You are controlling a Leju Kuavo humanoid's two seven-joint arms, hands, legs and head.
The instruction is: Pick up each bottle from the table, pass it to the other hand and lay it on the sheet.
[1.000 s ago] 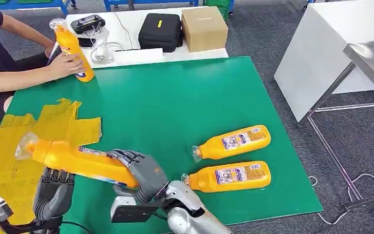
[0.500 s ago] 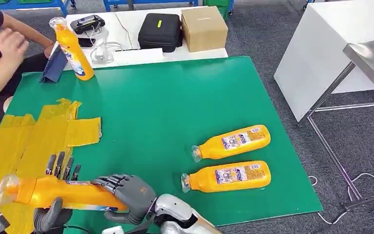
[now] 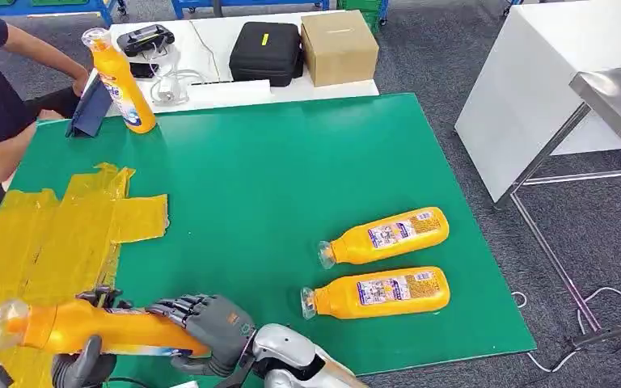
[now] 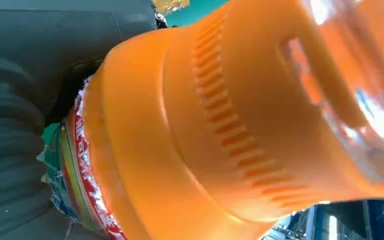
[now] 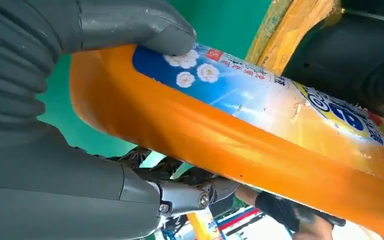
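We see a green worktop (image 3: pixel 291 178) extending beyond the right robot hand (image 3: pixel 210 323). Farther out, a white table (image 3: pixel 234 93) carries a black case (image 3: pixel 268 52), a cardboard box (image 3: pixel 340 47) and cables (image 3: pixel 170 85). Grey carpet floor (image 3: pixel 453 48) surrounds them. To the hand's far right stands a white metal-legged table (image 3: pixel 525 105).

Bright, even light with soft shadows. The bottle cap (image 4: pixel 280 115) is very close, blurry, with white glare at two o'clock.
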